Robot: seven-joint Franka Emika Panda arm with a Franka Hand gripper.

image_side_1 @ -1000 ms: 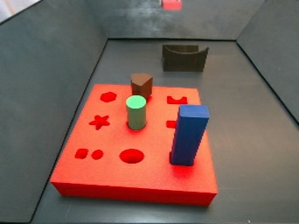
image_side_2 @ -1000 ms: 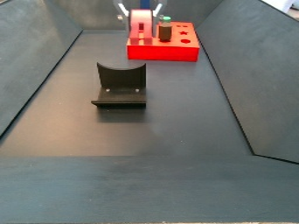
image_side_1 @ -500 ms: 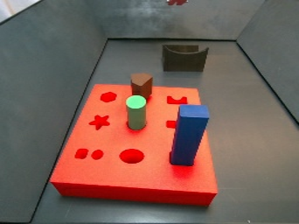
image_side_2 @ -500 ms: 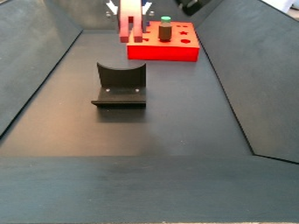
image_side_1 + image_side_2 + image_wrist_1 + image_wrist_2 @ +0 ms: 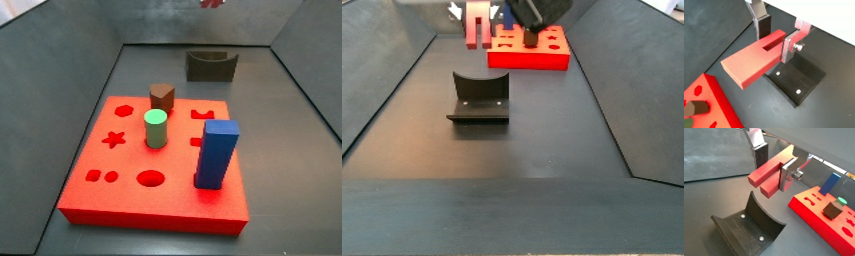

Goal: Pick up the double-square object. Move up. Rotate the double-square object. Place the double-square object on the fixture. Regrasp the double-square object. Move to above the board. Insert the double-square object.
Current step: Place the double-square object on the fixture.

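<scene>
Your tool [image 5: 779, 36] grips the double-square object [image 5: 754, 60] between its silver fingers [image 5: 789, 47], held in the air above the fixture [image 5: 747, 225], beside the board [image 5: 824, 215].

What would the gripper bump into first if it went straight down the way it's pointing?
Probably the fixture. In both wrist views the gripper holds the double-square object and the fixture lies beyond its fingers, so the block would likely touch first. Depth is hard to judge.
</scene>
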